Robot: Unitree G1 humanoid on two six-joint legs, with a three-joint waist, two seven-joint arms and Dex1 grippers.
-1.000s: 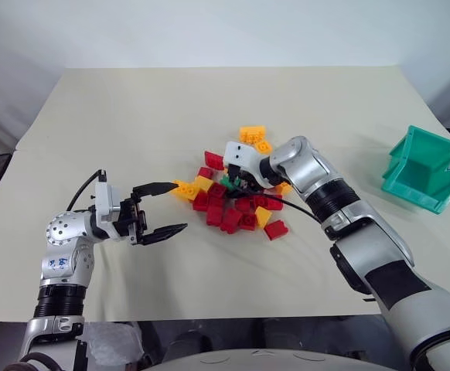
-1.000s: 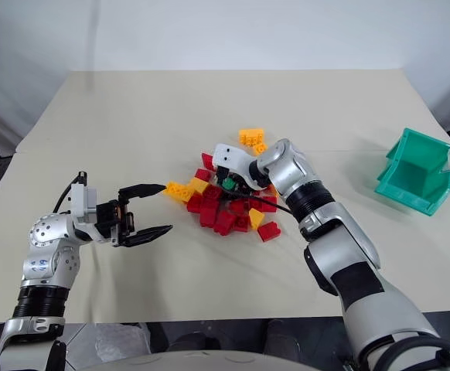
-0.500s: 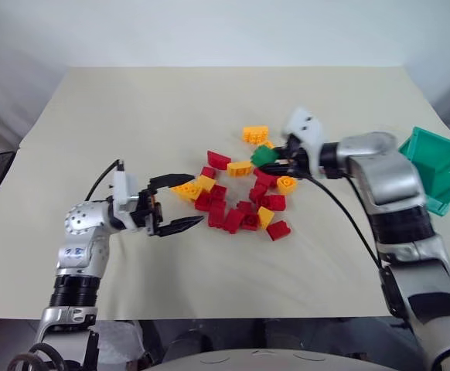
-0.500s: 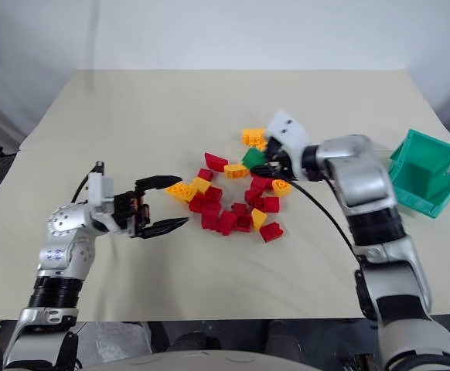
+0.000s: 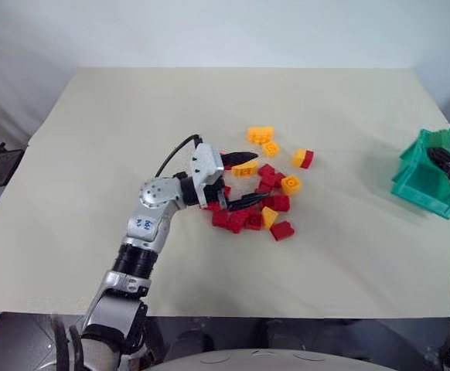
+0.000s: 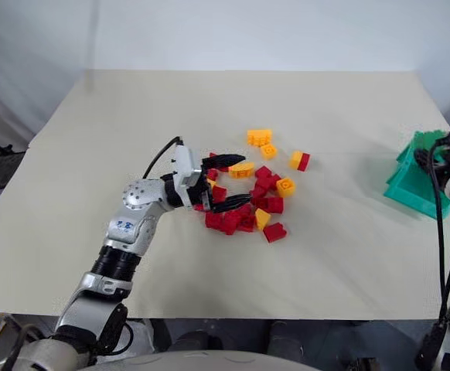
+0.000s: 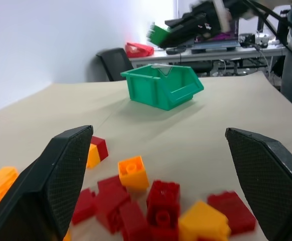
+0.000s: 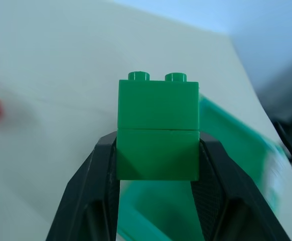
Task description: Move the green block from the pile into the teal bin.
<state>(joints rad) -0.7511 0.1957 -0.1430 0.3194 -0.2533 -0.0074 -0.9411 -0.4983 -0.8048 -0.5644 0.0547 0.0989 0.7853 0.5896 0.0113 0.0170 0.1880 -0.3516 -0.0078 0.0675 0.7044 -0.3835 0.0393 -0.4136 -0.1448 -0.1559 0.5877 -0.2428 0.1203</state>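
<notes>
Since a second ago the right pincer (image 8: 156,150) has swung out of the pile (image 5: 260,197) and off to the desk's right edge, carrying the green block (image 8: 157,131) with it, while the left pincer (image 5: 240,182) has slid right to above the pile's left and middle part.

Right pincer: its two fingers (image 8: 88,196) are clamped on the block's lower half, studs up, block raised clear of the desk (image 5: 132,124). Just beyond and beneath the block sits the teal bin (image 5: 424,179), close to the desk's right edge; the left wrist view shows the block (image 7: 158,34) hanging in the air above the bin (image 7: 162,86), not yet inside it. Between bin and pile lies a wide bare strip of desk.

Left pincer: fingers spread apart, holding nothing, one finger over the pile's far bricks, the other over the red ones on the near side. A yellow-and-red pair (image 5: 302,158) sits apart from the pile on the bin side. Left of this pincer and toward the far edge the desk is open.
</notes>
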